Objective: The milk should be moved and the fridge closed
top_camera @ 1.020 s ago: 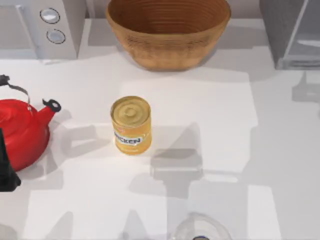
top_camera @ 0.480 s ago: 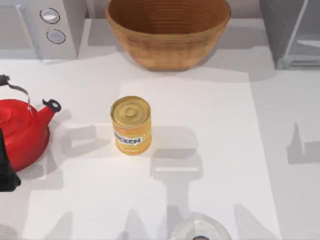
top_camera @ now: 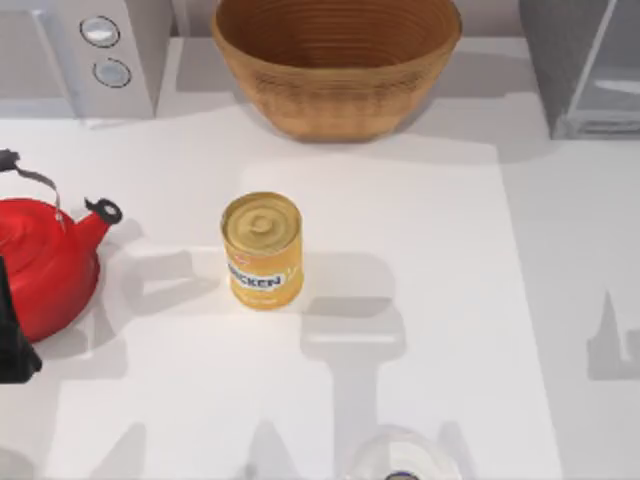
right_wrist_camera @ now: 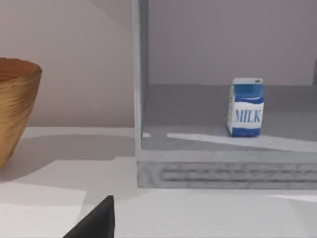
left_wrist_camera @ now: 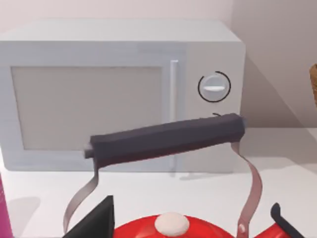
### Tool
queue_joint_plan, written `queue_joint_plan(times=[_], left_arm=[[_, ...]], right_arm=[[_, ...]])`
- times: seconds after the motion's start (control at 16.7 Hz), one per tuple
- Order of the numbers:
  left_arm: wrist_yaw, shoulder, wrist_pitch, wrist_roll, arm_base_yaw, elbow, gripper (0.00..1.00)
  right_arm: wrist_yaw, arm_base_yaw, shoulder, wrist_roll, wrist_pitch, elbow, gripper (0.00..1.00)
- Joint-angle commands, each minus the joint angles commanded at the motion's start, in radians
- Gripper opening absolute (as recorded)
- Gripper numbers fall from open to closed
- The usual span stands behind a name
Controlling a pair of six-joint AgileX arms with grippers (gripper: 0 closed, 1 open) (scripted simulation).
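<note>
Milk (right_wrist_camera: 246, 107) upright on fridge (right_wrist_camera: 223, 171) floor, inside open cabinet, seen from right wrist view; top view cuts fridge (top_camera: 585, 70) at far right corner, interior hidden. Basket (top_camera: 336, 60) at back centre, yellow can (top_camera: 262, 249) mid-table, red kettle (top_camera: 40, 262) left, microwave (left_wrist_camera: 119, 94) behind it. Right and left gripper spread: cannot tell

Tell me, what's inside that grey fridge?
In the right wrist view, the milk stands upright on the floor of the open fridge, apart from its side wall. The compartment's far right part runs past the picture's edge, so I cannot see it.
</note>
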Motion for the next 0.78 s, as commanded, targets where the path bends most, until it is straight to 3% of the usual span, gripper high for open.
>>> queue_joint_plan(times=[0.48, 0.78], left_arm=[[0.000, 0.000, 0.000, 0.000, 0.000, 0.000, 1.00], [0.000, 0.000, 0.000, 0.000, 0.000, 0.000, 1.00]], right_arm=[[-0.001, 0.000, -0.016, 0.002, -0.023, 0.018, 1.00], [0.005, -0.006, -0.134, 0.004, -0.219, 0.113, 1.00]])
